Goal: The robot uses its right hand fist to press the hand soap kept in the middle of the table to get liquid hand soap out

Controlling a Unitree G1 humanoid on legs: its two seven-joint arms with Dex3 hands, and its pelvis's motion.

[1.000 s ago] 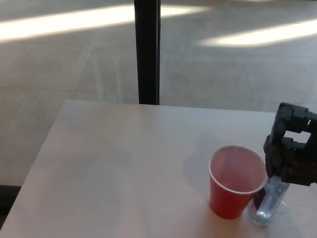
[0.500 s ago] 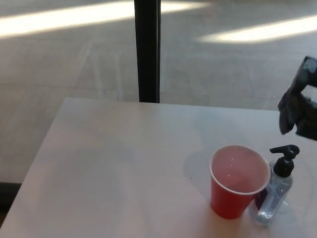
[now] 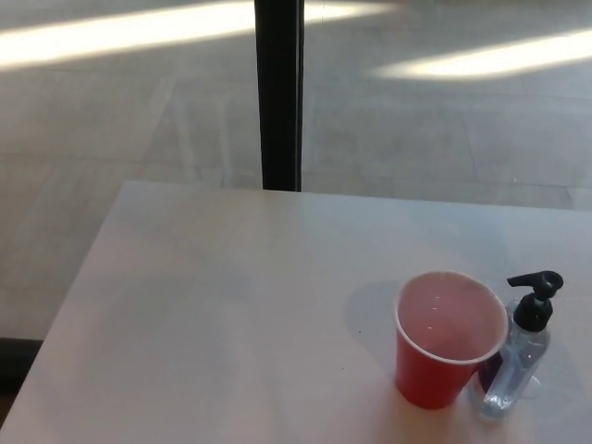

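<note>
Neither of our hands shows in the head view, so we cannot tell their state. The soap bottle point(image 3: 516, 356) stands touching the red cup point(image 3: 448, 338); we judge our fist should drop squarely onto the black pump point(image 3: 534, 301).

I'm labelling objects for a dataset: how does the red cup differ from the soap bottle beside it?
The red plastic cup is opaque and wide, while the clear hand soap bottle is see-through and slim. The cup is open at the top with a white rim; the bottle is capped by a black pump. The pump rises slightly above the cup's rim. Both stand upright, side by side, on the white table.
</note>
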